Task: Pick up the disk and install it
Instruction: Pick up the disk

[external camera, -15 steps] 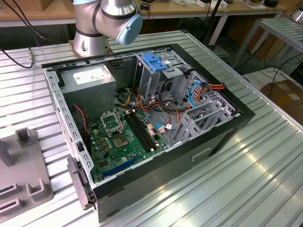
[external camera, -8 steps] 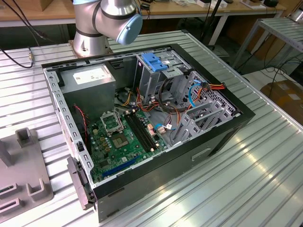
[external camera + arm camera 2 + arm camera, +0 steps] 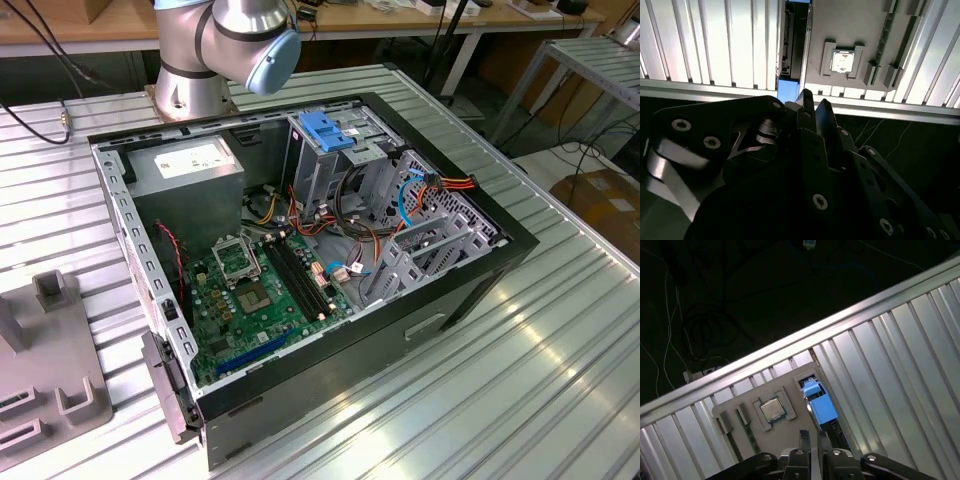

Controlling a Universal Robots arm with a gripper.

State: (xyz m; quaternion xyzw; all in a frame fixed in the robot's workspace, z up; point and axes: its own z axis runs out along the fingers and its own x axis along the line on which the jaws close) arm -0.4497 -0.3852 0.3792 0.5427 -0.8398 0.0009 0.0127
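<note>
Blue-railed flat disk [image 3: 822, 407] stands near black claw [image 3: 812, 433].

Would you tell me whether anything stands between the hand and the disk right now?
Nothing visible does. In the first wrist view the hand is right at the disk, which stands on edge in the grey holder beside a processor chip; no cable or part comes between them.

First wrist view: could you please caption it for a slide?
Black end effector near the blue-railed dark grey disk at the edge of a grey fixture plate on the ribbed aluminium table.
</note>
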